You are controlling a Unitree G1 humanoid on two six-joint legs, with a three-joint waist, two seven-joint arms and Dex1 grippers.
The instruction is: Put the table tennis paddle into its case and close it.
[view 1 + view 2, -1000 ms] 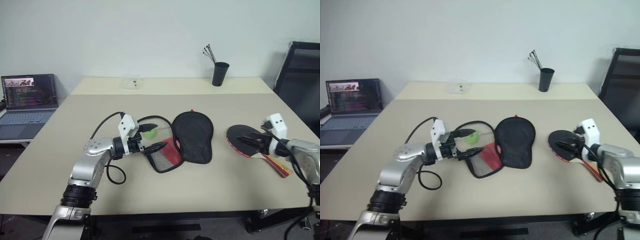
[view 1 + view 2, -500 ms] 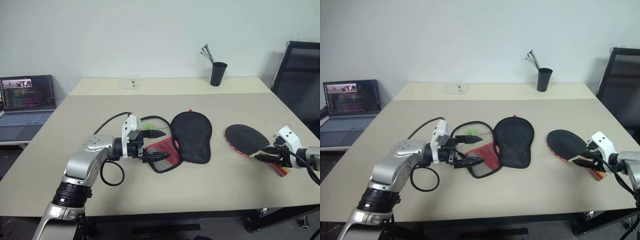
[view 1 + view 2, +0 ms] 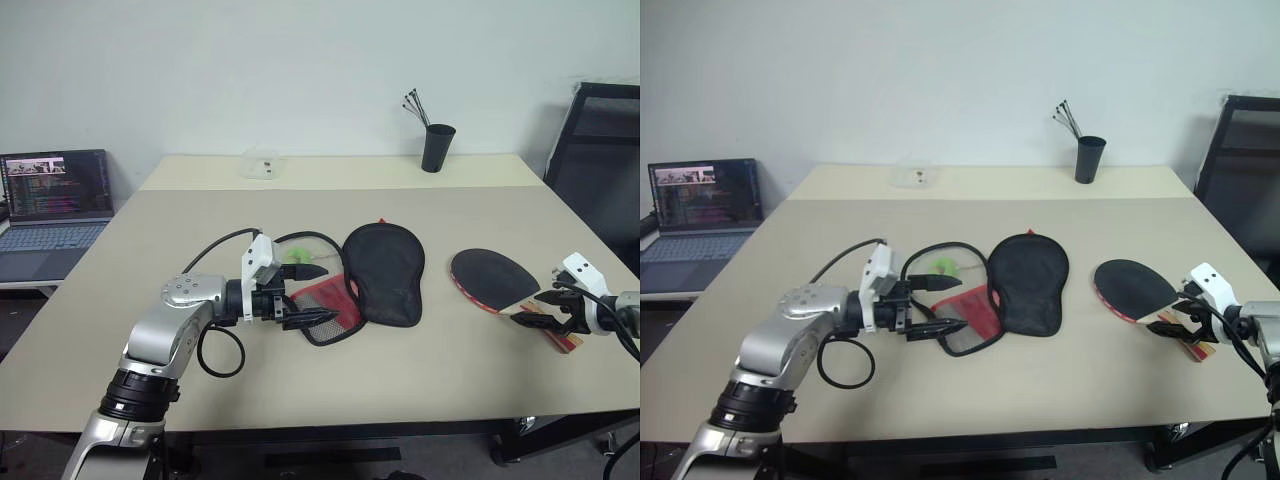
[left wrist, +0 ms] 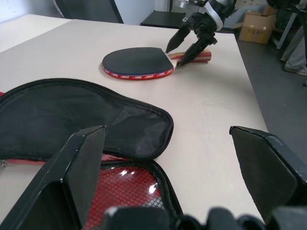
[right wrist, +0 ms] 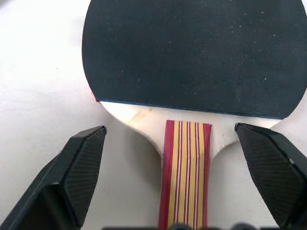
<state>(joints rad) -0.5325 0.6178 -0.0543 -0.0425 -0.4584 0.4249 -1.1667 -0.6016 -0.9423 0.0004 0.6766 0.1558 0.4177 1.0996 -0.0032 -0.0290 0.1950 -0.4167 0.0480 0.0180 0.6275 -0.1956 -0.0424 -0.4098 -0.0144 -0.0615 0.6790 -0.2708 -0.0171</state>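
Lying flat on the beige desk, black face up: the table tennis paddle, well to the right of the case, striped red-and-pale handle pointing toward the desk's near right corner. Spreading wide on either side of that handle, not gripping it: the right gripper fingers, tips hovering by the handle with bare desk showing between each finger and the wood. Resting at mid-desk: the case, black flap folded back and unzipped, red mesh-lined lower part exposed toward the left. Sitting just beyond the red part: a lime-green tag with the case's black rim looping around it. Pointing at the case's red end from the left: the left gripper, fingers gaping open, holding nothing, one tip just above the mesh. Standing far behind the case near the desk's back edge: a black cup with thin sticks, and a small clear container. Sitting well left of the case, beside the desk: an open laptop.
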